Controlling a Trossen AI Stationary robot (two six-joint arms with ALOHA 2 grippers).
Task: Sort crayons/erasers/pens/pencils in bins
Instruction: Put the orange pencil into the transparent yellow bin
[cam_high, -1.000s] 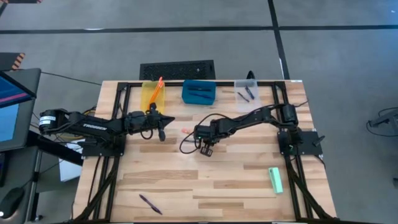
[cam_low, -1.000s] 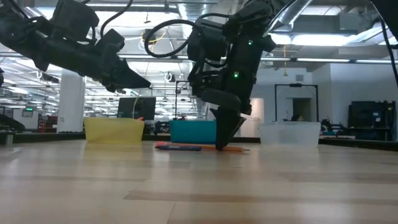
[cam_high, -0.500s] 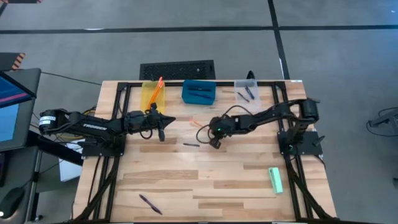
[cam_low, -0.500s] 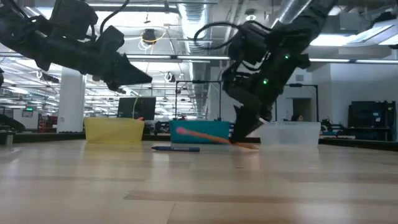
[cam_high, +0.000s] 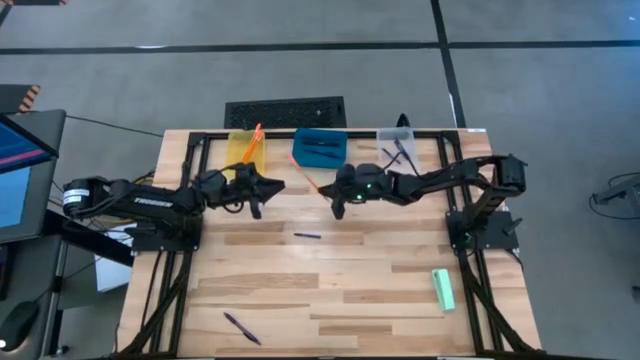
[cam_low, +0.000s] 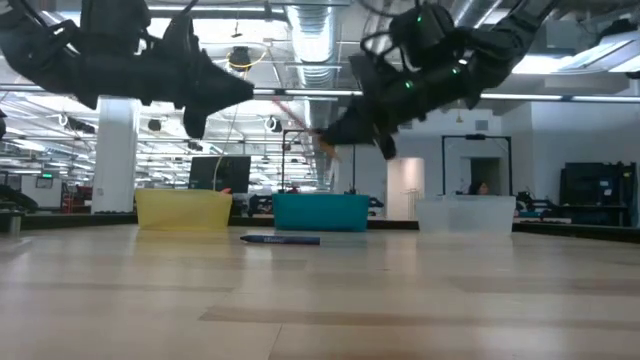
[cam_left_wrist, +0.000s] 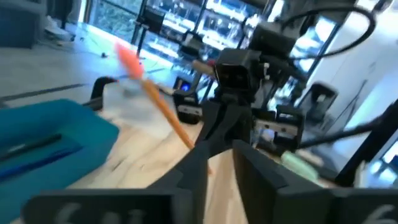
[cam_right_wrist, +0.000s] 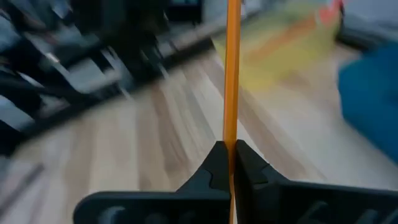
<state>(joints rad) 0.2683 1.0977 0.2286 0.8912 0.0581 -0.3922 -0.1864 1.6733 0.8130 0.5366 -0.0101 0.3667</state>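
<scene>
My right gripper (cam_high: 336, 192) is shut on a long orange pencil (cam_high: 309, 178), in the air in front of the solid blue bin (cam_high: 320, 148). My left gripper (cam_high: 272, 185) is slightly open and empty, in the air in front of the translucent yellow bin (cam_high: 243, 152). A second pencil (cam_high: 257, 134) leans out over the yellow bin's far rim. The clear bin (cam_high: 396, 146) holds dark pens. A dark pen (cam_high: 307, 235) lies at mid-table and another (cam_high: 241, 328) near the front left. The mint-green eraser (cam_high: 443, 289) lies flat at the right. My right gripper pinches the pencil between its two fingertips (cam_right_wrist: 217, 163), at the shaft (cam_right_wrist: 232, 134) near the end away from the pinkish tip. The fingers come nearly level from the table's right, and the pencil runs on ahead of them. It is lifted clear, its free end (cam_left_wrist: 128, 60) slanting up toward the far left.
The three bins stand in a row along the far edge. A dark keyboard-like slab (cam_high: 285, 110) lies behind them. Black frame rails (cam_high: 190, 190) run along the left and right sides. Bare wood lies between the mid-table pen and the near edge.
My right gripper has risen from the table and gone toward the far edge, tipping from pointing down to nearly level. The pencil has come up with it, lifted clear of the table. The dark pen that lay beside it stays on the wood. My left gripper has risen slightly.
</scene>
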